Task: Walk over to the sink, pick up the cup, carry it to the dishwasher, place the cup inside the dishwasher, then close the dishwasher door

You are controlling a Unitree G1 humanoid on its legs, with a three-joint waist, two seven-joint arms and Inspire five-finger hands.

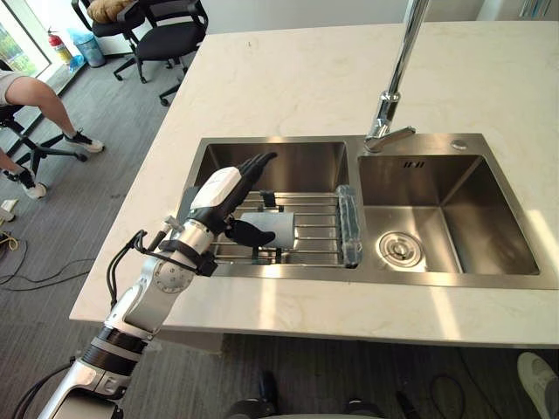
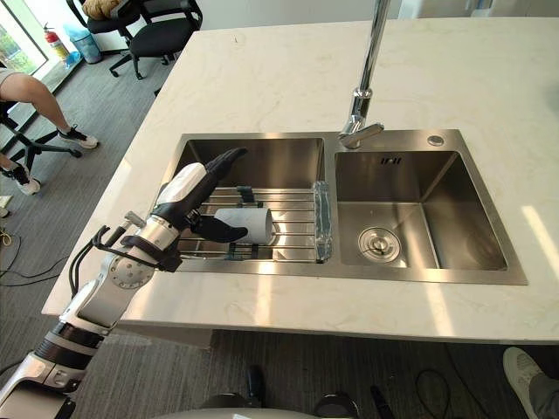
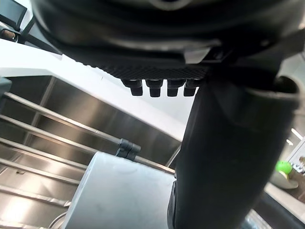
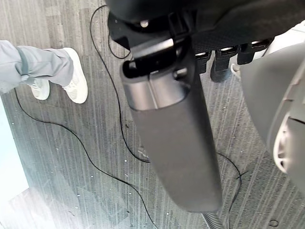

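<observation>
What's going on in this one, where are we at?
The robot is at the sink, with its left robot hand out over the left basin, fingers straight and thumb close beside the grey cup. The cup lies on its side on a wire rack across that basin and is not yet gripped. The right robot hand hangs low over the floor, holding nothing.

Light: bright daylight, strongest toward the window (image 1: pixel 16 48) at far left | Glare: pale streaks on the countertop (image 1: pixel 306 78), sheen on the sink (image 1: pixel 489 209) walls and the faucet (image 1: pixel 397 78) | Shadow: floor (image 1: pixel 52 262) under the counter edge dimmer.
</observation>
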